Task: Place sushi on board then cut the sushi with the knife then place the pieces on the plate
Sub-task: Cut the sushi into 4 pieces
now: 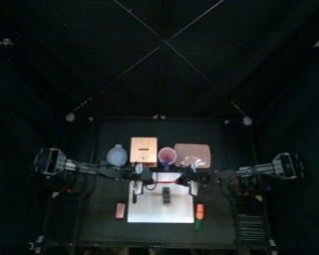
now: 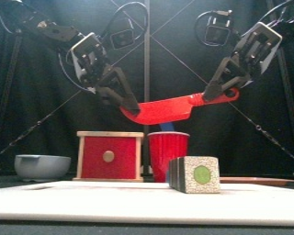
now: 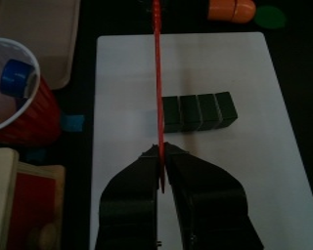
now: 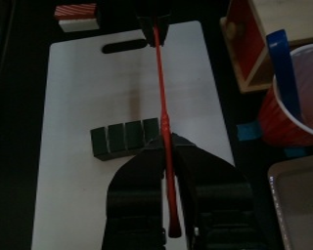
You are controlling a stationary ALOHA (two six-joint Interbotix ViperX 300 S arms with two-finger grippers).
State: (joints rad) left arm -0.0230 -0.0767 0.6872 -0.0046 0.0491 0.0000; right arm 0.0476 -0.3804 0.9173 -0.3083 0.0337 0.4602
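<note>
Red knife (image 2: 175, 104) up in air, held at both ends. Left gripper (image 2: 128, 108) squeezed tight on one end, right gripper (image 2: 223, 94) squeezed tight on other end. Dark green sushi roll (image 2: 197, 174) lying on white board (image 2: 100, 197), under knife, not touched, blocks all stuck together. Red cup (image 2: 169, 151) behind board, blue knife (image 3: 16, 78) inside it. Wooden box (image 2: 110, 156) just beside cup. Blue-grey bowl (image 2: 41, 166) further left. Pink tray (image 1: 191, 154) at back, right of cup.
</note>
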